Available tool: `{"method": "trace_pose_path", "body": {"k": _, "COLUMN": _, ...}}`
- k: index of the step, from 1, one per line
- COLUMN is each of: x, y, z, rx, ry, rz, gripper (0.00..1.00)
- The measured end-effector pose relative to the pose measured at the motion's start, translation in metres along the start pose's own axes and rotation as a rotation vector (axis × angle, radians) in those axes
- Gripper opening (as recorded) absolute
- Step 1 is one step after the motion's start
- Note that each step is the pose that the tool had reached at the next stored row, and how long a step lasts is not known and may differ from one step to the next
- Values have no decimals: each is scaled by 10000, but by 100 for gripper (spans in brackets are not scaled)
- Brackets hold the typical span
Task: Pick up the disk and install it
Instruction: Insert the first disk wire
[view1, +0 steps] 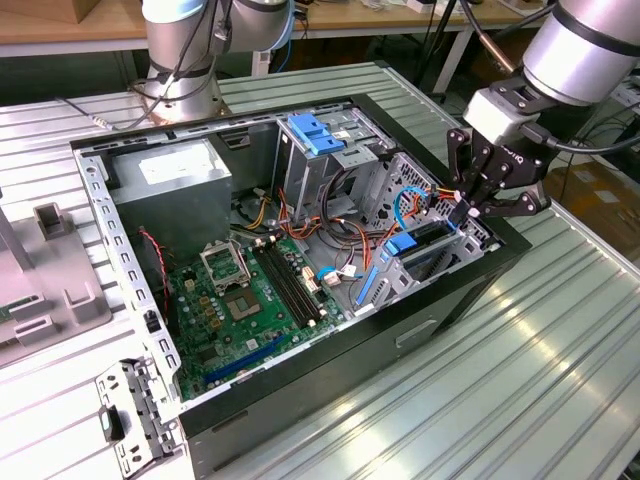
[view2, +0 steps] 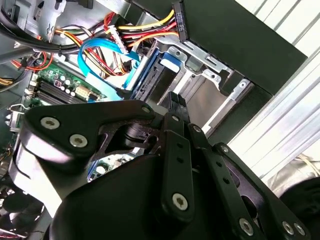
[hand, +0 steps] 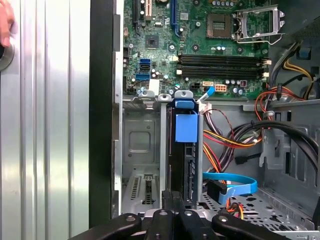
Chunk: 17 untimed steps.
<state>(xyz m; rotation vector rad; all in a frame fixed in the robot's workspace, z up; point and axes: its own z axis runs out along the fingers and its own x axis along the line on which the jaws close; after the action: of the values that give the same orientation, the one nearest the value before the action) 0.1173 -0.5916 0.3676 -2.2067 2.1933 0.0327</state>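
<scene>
The disk (hand: 184, 150) stands on edge in a metal bay at the corner of the open computer case (view1: 470, 290), with its blue carrier (hand: 186, 127) around it. The exterior view shows the disk (view1: 425, 245) in the bay on the case's side toward that view's right. My gripper (view1: 468, 208) hangs directly over that bay. In both wrist views its black fingers (hand: 172, 202) are pressed together at the disk's near end, with no gap between them. The gripper (view2: 175, 102) hides that end of the disk (view2: 150, 82).
A green motherboard (view1: 240, 300), a grey metal box (view1: 170, 185) and a light-blue latch (view1: 315, 133) sit inside the case. Coloured wires (hand: 235, 140) and a blue flat cable (hand: 235, 185) lie beside the disk. An open bay slot (hand: 140, 145) adjoins it. A person's hand (hand: 4, 25) rests on the ribbed table.
</scene>
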Motion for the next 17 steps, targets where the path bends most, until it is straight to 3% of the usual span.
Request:
{"method": "trace_pose_path", "body": {"k": 8, "x": -1, "y": 0, "z": -1, "rx": -18, "ry": -2, "rz": -503, "gripper": 11}}
{"method": "trace_pose_path", "body": {"k": 17, "x": 0, "y": 0, "z": 0, "rx": -51, "ry": -9, "rz": -1424, "gripper": 11}}
